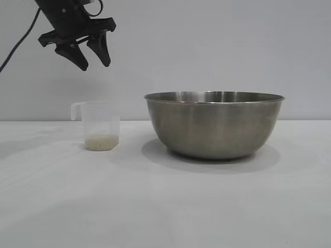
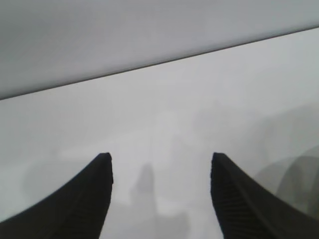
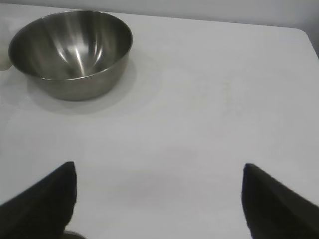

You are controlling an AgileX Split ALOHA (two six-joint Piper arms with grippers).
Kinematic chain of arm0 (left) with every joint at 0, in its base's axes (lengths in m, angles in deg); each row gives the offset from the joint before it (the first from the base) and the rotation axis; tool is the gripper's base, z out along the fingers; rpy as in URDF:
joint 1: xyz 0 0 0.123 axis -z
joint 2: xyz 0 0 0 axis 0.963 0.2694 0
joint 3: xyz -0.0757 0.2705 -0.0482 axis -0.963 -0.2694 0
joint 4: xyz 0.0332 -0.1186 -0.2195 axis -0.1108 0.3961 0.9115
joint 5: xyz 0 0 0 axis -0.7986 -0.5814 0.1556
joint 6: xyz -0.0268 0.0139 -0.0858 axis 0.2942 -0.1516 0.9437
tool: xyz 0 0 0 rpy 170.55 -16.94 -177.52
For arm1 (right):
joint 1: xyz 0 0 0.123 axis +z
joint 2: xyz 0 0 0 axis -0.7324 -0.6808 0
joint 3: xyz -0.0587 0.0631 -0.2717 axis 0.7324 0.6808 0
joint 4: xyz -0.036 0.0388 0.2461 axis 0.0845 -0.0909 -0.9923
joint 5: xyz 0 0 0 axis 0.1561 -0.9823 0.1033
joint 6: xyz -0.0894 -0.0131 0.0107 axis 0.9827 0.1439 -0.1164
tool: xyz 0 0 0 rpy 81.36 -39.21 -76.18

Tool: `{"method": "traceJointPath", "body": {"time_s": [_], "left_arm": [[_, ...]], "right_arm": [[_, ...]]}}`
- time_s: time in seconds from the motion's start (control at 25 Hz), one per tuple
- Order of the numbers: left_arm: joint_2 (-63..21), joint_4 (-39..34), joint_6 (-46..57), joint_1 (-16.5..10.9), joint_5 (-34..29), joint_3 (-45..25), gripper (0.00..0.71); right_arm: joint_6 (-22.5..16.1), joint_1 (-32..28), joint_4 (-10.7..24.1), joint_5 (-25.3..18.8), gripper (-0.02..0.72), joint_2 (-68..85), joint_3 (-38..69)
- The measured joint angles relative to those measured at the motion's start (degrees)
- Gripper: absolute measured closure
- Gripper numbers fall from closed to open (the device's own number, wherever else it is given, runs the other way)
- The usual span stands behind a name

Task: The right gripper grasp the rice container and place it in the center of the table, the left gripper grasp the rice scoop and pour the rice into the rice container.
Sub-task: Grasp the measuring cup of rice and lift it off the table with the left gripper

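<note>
Jaws of the left gripper [image 1: 94, 63] hang parted and empty above the rice scoop [image 1: 100, 126]. Right gripper [image 3: 159, 199] jaws gape wide, empty, well apart from the rice container [image 3: 72, 52] on the tabletop [image 3: 209, 109].

Standing on the table [image 1: 165, 206]: the rice container [image 1: 214, 124] right of centre in the exterior view, the rice scoop [image 1: 100, 125] to its left, near but apart. Lying in the bottom of the scoop: the rice [image 1: 101, 141]. Sticking out from the scoop's rim on the side away from the container: the handle. Hanging above the scoop, well clear of it and slightly to its left: the left gripper [image 1: 95, 63], fingers apart. Hovering over bare table, well apart from the container: the right gripper [image 3: 159, 172], fingers spread wide.
</note>
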Motion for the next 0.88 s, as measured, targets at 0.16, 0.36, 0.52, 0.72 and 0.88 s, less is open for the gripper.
{"method": "traceJointPath", "body": {"time_s": [0.16, 0.36, 0.52, 0.72, 0.88], "left_arm": [[0.0, -0.7, -1.3, 0.0, -0.1, 0.0, 0.329], [-1.8, -1.1, -2.5, 0.0, -0.1, 0.0, 0.329], [-2.8, -1.1, -2.6, 0.0, 0.0, 0.0, 0.329], [-3.9, -1.3, -2.7, 0.0, 0.2, 0.0, 0.329], [-5.7, -1.3, -3.0, 0.0, 1.6, 0.0, 0.329]], "right_arm": [[0.0, 0.0, 0.0, 0.0, 0.159, 0.0, 0.0], [0.0, 0.0, 0.0, 0.0, 0.158, 0.0, 0.0], [0.0, 0.0, 0.0, 0.0, 0.158, 0.0, 0.0], [0.0, 0.0, 0.0, 0.0, 0.158, 0.0, 0.0], [0.0, 0.0, 0.0, 0.0, 0.158, 0.0, 0.0]]}}
